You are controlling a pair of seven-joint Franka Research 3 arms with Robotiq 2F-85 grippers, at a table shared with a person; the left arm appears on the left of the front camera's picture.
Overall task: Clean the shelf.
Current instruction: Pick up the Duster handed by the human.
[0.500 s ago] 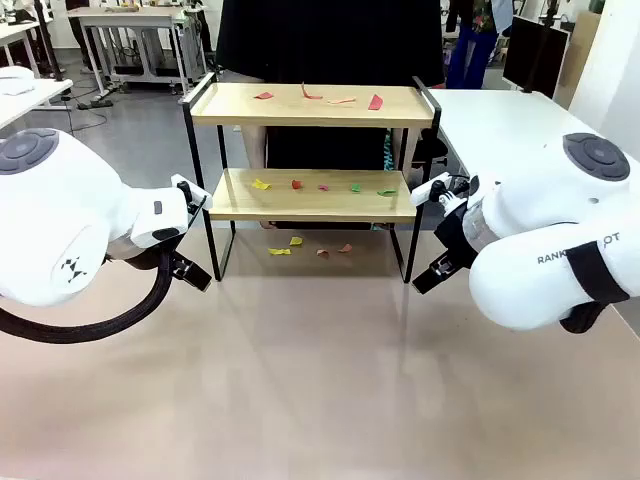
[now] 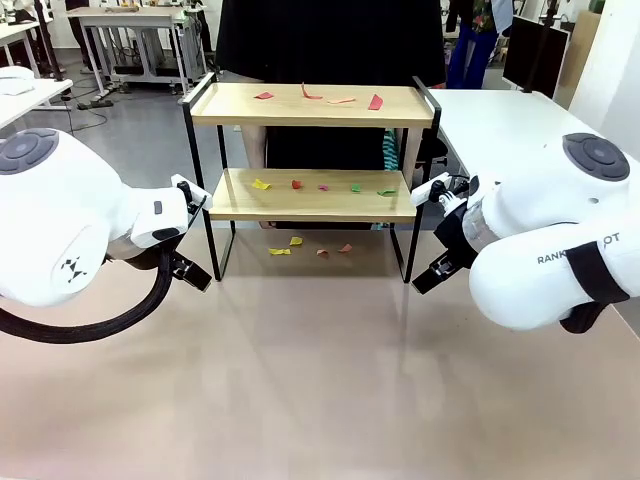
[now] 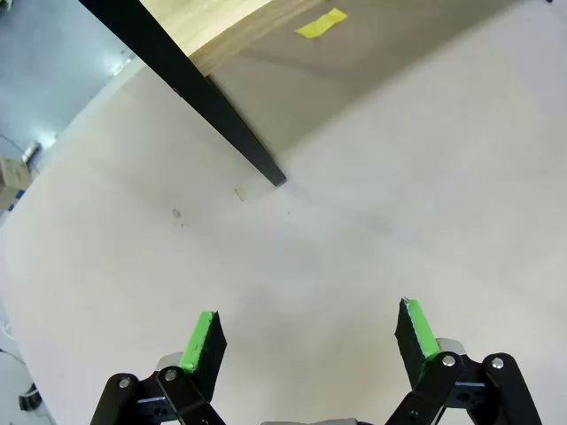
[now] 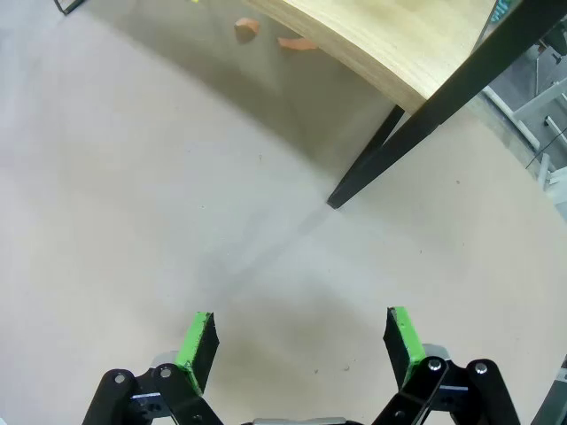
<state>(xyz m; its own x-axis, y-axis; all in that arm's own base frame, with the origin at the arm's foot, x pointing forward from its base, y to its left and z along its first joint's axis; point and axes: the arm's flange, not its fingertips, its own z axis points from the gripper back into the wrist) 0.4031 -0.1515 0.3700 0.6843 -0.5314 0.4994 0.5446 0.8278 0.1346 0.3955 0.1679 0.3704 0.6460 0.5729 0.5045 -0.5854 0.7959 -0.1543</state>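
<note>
We judge the cleaning not yet begun. Our left gripper (image 3: 310,326) and right gripper (image 4: 299,335) hang low over the table (image 2: 320,390), one at each end of the shelf (image 2: 230,107). Both have their jaws spread wide with nothing between them. The shelf stands at the far middle of the table, just in front of a person (image 2: 330,40). Small coloured paper scraps (image 2: 375,102) lie across both of its boards and on the table beneath it. They look thin and flat, though they are too small for us to be sure. Next, we think one arm must lift to board height and keep clear of the black frame leg close by. It must then bring its fingertips right down onto the wood to pinch a scrap.
</note>
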